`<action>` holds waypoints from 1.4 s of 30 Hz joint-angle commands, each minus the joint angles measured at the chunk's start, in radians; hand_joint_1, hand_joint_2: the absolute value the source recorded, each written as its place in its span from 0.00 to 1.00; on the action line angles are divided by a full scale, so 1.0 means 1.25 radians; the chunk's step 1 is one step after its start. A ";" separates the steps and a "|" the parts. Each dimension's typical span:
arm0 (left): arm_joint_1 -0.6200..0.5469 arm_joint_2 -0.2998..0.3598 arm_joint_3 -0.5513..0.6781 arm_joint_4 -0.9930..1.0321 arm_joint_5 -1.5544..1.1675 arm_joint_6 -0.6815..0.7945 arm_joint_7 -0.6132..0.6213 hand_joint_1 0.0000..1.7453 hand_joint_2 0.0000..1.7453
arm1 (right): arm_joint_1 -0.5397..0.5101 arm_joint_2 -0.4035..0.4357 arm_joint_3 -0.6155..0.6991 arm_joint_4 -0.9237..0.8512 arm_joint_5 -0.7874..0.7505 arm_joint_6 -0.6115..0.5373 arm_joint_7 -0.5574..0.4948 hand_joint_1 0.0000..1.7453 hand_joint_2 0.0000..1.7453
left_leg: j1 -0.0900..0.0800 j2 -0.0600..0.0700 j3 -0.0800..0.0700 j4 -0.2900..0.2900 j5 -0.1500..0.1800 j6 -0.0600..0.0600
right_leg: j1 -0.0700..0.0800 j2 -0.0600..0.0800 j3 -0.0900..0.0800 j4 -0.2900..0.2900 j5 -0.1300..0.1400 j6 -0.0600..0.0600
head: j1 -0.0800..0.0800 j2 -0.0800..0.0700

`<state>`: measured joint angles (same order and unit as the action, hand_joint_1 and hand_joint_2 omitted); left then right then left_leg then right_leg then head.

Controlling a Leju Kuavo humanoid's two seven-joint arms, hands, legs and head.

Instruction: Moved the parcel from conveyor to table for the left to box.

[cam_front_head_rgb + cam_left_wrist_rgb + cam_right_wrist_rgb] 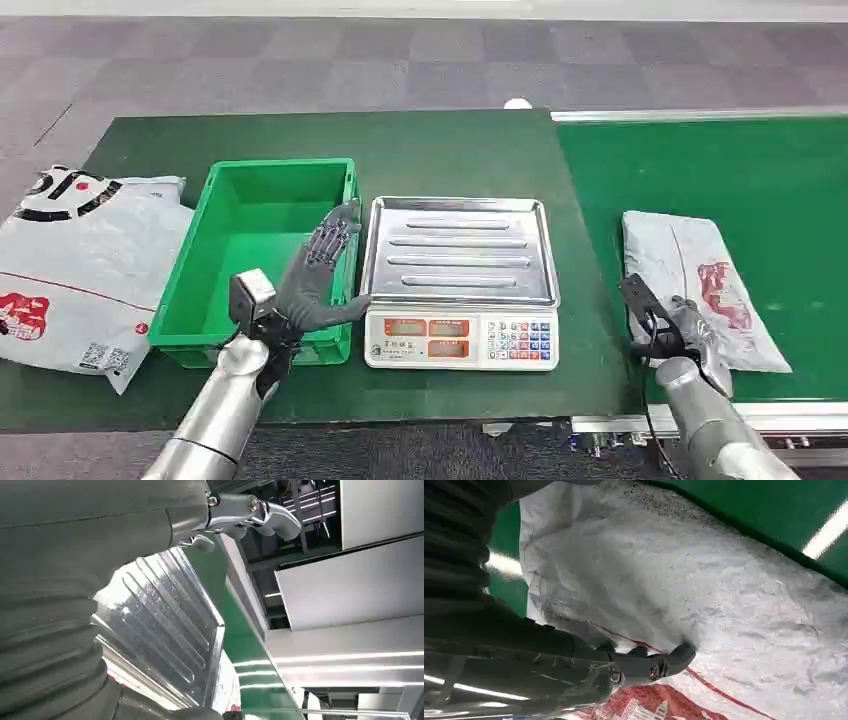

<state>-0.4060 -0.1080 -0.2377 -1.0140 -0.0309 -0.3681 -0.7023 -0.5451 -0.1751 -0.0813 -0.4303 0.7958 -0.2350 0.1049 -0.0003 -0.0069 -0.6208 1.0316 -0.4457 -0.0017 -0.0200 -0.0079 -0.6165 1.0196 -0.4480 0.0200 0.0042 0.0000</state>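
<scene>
Partly hidden parcel (700,285) under right hand (685,330)

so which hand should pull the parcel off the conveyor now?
Right. The right hand already rests on the near end of the grey parcel on the conveyor. The left hand hangs open between the green box and the scale.

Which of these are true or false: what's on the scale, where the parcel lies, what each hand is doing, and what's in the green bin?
1. The scale tray holds a parcel. False: it is bare.
2. The parcel lies on the conveyor. True.
3. The right hand touches the parcel. True.
4. The left hand grips the parcel. False: it hovers empty, fingers apart, over the bin edge.
5. The bin is full. False: it looks empty.
</scene>
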 commanded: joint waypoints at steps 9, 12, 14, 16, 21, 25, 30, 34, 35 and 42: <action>-0.032 0.011 -0.002 0.047 -0.002 -0.004 0.003 0.00 1.00 | 0.003 0.020 -0.064 0.004 -0.020 0.041 -0.015 1.00 1.00 | 0.001 0.001 0.002 -0.001 0.000 -0.001 | 0.001 0.001 0.002 -0.002 0.000 -0.001 | 0.000 0.000; -0.032 0.011 -0.002 0.047 -0.002 -0.004 0.003 0.00 1.00 | 0.003 0.020 -0.064 0.004 -0.020 0.041 -0.015 1.00 1.00 | 0.001 0.001 0.002 -0.001 0.000 -0.001 | 0.001 0.001 0.002 -0.001 0.000 -0.001 | 0.000 0.000; -0.032 0.011 -0.002 0.047 -0.002 -0.004 0.003 0.00 1.00 | 0.003 0.020 -0.064 0.004 -0.020 0.043 -0.016 1.00 1.00 | 0.001 0.001 0.002 -0.001 0.000 -0.001 | 0.001 0.000 0.002 -0.002 0.000 -0.001 | 0.000 0.000; -0.033 0.012 -0.004 0.047 -0.003 -0.002 0.003 0.00 1.00 | 0.003 0.021 -0.067 0.003 -0.019 0.046 -0.021 1.00 1.00 | 0.001 0.001 0.003 -0.002 0.000 -0.001 | 0.001 0.001 0.003 -0.002 0.000 -0.001 | 0.000 0.000; -0.034 0.012 -0.004 0.047 -0.002 -0.003 0.003 0.00 1.00 | -0.003 0.024 -0.070 0.006 -0.015 0.053 -0.025 1.00 1.00 | 0.001 0.001 0.002 -0.001 0.000 -0.001 | 0.001 0.001 0.002 -0.001 0.000 -0.001 | 0.000 0.000; -0.033 0.011 -0.003 0.043 -0.001 -0.002 0.003 0.00 1.00 | 0.004 0.047 -0.131 -0.033 -0.077 -0.005 -0.126 1.00 1.00 | 0.001 0.001 0.003 -0.002 0.000 -0.001 | 0.001 0.001 0.003 -0.002 0.000 -0.002 | 0.000 0.000; -0.029 0.012 -0.003 0.039 -0.001 -0.002 0.003 0.00 1.00 | 0.007 0.052 -0.147 -0.047 -0.095 -0.018 -0.162 1.00 1.00 | 0.001 0.002 0.002 -0.001 -0.001 -0.001 | 0.001 0.002 0.001 -0.001 0.000 -0.001 | 0.000 0.000; -0.029 0.012 -0.003 0.039 -0.001 -0.002 0.003 0.00 1.00 | 0.007 0.052 -0.147 -0.047 -0.095 -0.018 -0.162 1.00 1.00 | 0.001 0.002 0.003 -0.002 0.000 -0.001 | 0.001 0.002 0.002 -0.002 0.000 -0.001 | 0.000 0.000; -0.029 0.012 -0.003 0.039 -0.001 -0.002 0.003 0.00 1.00 | 0.007 0.052 -0.147 -0.047 -0.095 -0.018 -0.162 1.00 1.00 | 0.001 0.002 0.002 -0.001 0.000 -0.001 | 0.001 0.002 0.002 -0.001 0.000 -0.001 | 0.000 0.000; -0.007 0.016 -0.007 0.002 0.001 -0.003 0.003 0.00 1.00 | 0.003 0.161 -0.317 -0.420 -0.470 0.018 -0.622 1.00 1.00 | 0.000 0.006 0.001 -0.001 -0.001 -0.001 | 0.000 0.006 -0.001 0.000 0.001 -0.002 | 0.000 0.000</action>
<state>-0.4062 -0.1076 -0.2377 -1.0178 -0.0309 -0.3643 -0.7019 -0.5059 -0.1205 -0.2408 -0.5598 0.4903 -0.2865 -0.3837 -0.0004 -0.0066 -0.6213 1.0316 -0.4458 -0.0018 -0.0200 -0.0076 -0.6167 1.0200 -0.4480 0.0199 0.0042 0.0000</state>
